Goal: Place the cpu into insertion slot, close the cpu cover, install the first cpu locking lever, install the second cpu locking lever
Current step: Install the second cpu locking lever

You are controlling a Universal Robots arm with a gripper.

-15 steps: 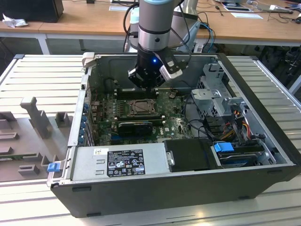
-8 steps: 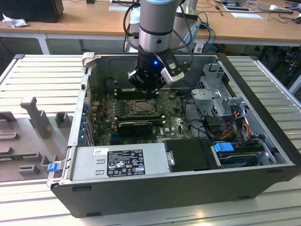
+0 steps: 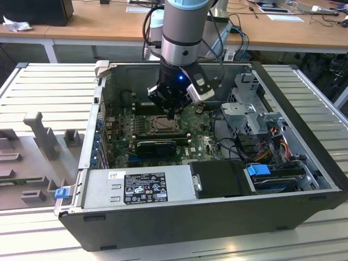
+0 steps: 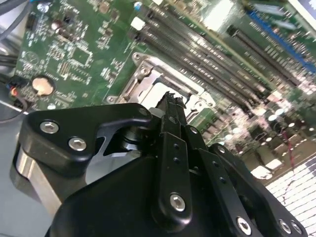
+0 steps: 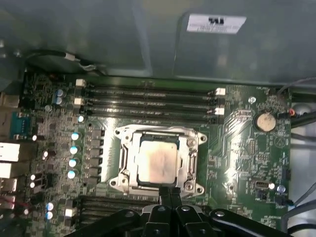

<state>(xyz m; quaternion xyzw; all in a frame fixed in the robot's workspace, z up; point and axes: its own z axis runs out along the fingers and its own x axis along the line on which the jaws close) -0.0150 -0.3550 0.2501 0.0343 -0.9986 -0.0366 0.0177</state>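
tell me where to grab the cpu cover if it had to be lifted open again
Judging from the first wrist view, the cpu cover lies flat and closed around the cpu, so its faces offer no grip. Best pinch the thin frame edge nearest the gripper, coming from above, hooking under that edge.

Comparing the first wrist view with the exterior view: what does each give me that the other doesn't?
First wrist view: the cpu seated in its socket, silver top up, the cpu cover framing it, and the gripper at the socket's edge. Exterior view: the whole open computer case, the power supply, and the arm reaching in. Both: the green motherboard and the socket.
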